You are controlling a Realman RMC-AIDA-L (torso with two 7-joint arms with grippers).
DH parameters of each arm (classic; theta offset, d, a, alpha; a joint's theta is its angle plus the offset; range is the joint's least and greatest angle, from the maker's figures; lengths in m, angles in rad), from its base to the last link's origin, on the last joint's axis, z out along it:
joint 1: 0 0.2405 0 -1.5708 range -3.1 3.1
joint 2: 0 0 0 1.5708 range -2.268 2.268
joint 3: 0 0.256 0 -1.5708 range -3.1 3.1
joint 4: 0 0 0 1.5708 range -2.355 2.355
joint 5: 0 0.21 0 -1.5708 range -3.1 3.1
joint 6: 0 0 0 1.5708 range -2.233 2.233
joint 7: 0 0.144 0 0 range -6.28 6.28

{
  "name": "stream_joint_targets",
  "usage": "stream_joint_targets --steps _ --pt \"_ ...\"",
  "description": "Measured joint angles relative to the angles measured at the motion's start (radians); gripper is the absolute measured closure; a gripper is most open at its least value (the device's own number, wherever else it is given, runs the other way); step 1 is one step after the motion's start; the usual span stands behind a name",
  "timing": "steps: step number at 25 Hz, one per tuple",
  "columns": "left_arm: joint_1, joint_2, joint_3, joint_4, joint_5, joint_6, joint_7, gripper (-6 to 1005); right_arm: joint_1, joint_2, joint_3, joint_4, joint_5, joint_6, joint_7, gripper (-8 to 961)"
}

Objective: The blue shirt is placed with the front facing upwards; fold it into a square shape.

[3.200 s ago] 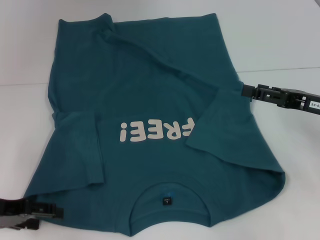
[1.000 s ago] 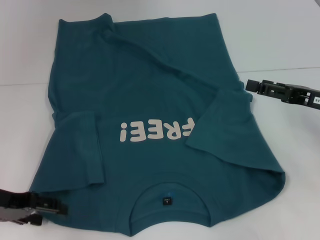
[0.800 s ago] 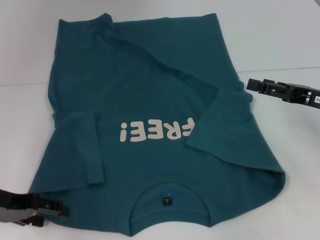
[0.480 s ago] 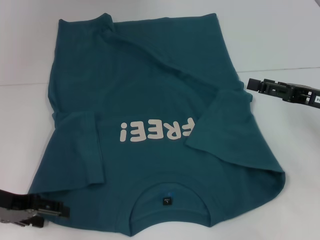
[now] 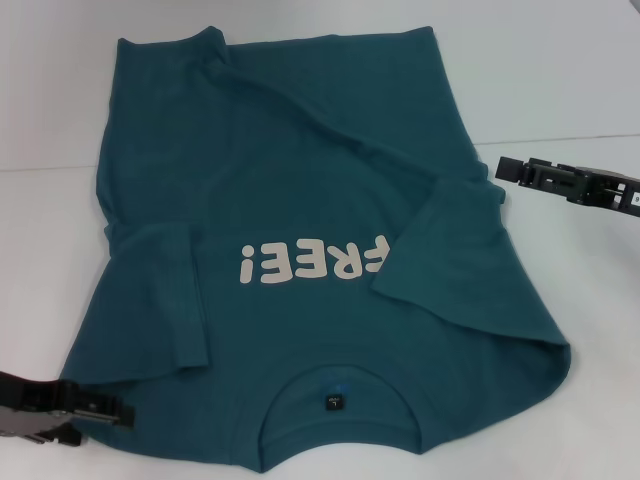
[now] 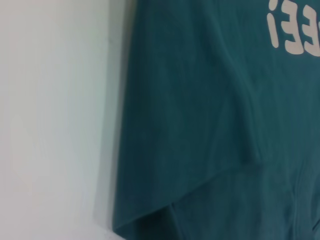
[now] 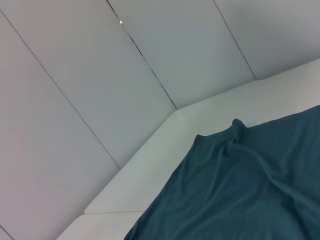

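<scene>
The blue shirt (image 5: 300, 190) lies front up on the white table, its collar (image 5: 340, 400) nearest me and the cream "FREE!" print (image 5: 312, 262) upside down. Both sleeves are folded inward onto the body, one sleeve (image 5: 155, 300) on the left and the other sleeve (image 5: 450, 250) on the right. My left gripper (image 5: 125, 415) sits low by the near left shoulder corner, at the cloth's edge. My right gripper (image 5: 500, 167) hovers just off the shirt's right edge, apart from the cloth. The left wrist view shows the shirt (image 6: 200, 125) edge, and the right wrist view shows the shirt (image 7: 250, 190) hem.
The white table (image 5: 560, 80) stretches bare to the right of and behind the shirt, with a narrower strip of table (image 6: 50, 125) along its left side. Grey wall panels (image 7: 125, 75) rise beyond the table's far edge.
Since 3.2 s ago my right gripper has drawn back up and to the right, off the shirt's edge. The left gripper shifted only slightly. The shirt lies the same.
</scene>
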Motion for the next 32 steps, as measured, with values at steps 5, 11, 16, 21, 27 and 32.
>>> stream_joint_targets --steps 5,11,16,21,27,32 --pt "-0.001 -0.001 0.007 0.000 0.002 -0.015 -0.007 92 -0.001 0.000 0.001 0.000 0.000 -0.001 0.000 48" --pt "-0.017 -0.004 0.007 -0.015 -0.002 -0.017 -0.006 92 -0.002 0.000 0.001 0.000 0.000 -0.001 0.000 48" --pt "-0.035 -0.006 0.006 -0.026 -0.012 -0.004 -0.001 92 -0.003 0.000 0.001 0.000 0.000 -0.002 0.000 48" --pt "-0.048 -0.005 0.006 -0.025 -0.018 -0.006 0.000 92 -0.003 0.000 0.001 0.000 0.000 -0.002 0.000 48" --pt "-0.046 -0.001 0.006 -0.020 -0.009 -0.025 0.004 92 -0.003 0.001 0.002 0.000 0.000 -0.001 0.000 47" --pt "-0.041 -0.001 0.006 -0.016 0.003 -0.036 0.002 92 -0.004 0.003 0.004 0.001 0.000 0.001 0.000 47"
